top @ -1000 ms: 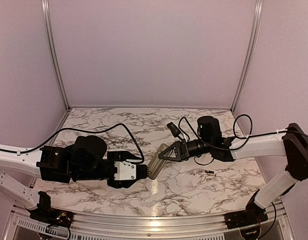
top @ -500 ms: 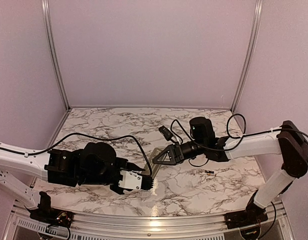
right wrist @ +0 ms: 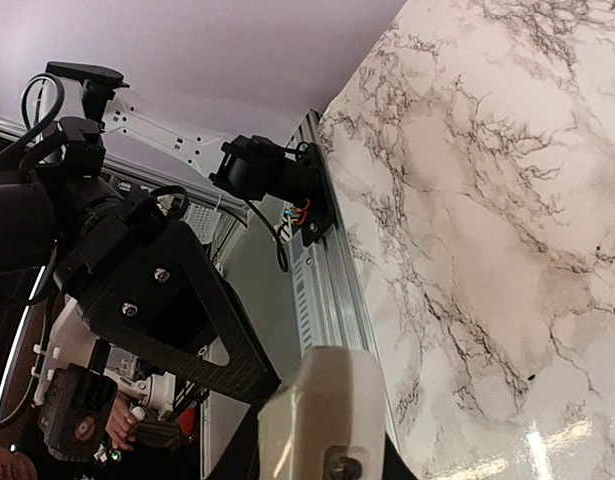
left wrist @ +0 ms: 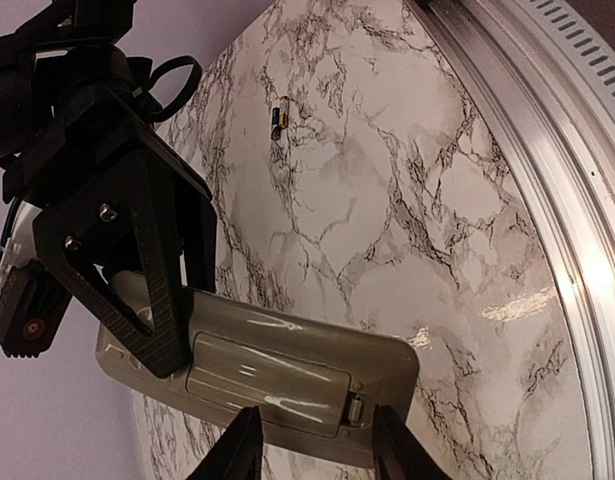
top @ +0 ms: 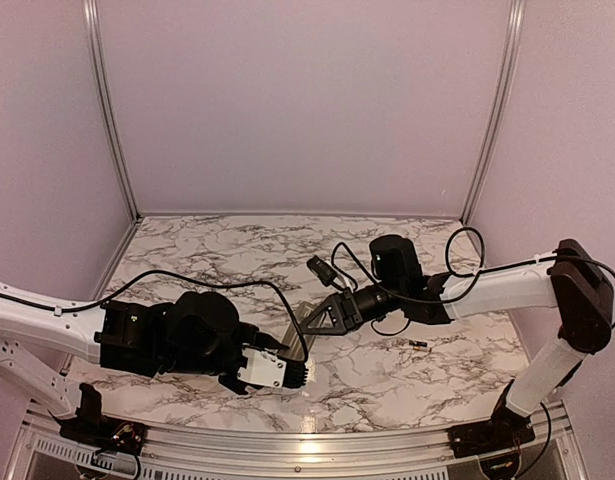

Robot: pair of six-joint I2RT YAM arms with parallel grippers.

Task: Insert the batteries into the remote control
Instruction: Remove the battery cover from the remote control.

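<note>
The remote control [left wrist: 277,360] is held in the air, its grey-beige back and closed cover facing the left wrist camera. My right gripper [top: 315,318] is shut on its far end, and its black fingers [left wrist: 137,230] clamp that end. The remote's end [right wrist: 327,420] fills the bottom of the right wrist view. My left gripper [top: 295,372] is open. Its fingertips [left wrist: 242,445] stand apart just below the remote's lower edge and do not clamp it. The small dark batteries [top: 418,344] lie on the table to the right and also show in the left wrist view [left wrist: 278,118].
The marble table [top: 237,250] has a metal rail [left wrist: 547,150] along its near edge. Purple walls enclose the back and sides. The right arm's cables [top: 457,250] loop above the table. The left arm's body [right wrist: 167,290] hangs close beside the remote.
The left gripper was open beside the remote a second ago. It has since closed partway and come down a little. The right gripper moved left and kept hold of the remote.
</note>
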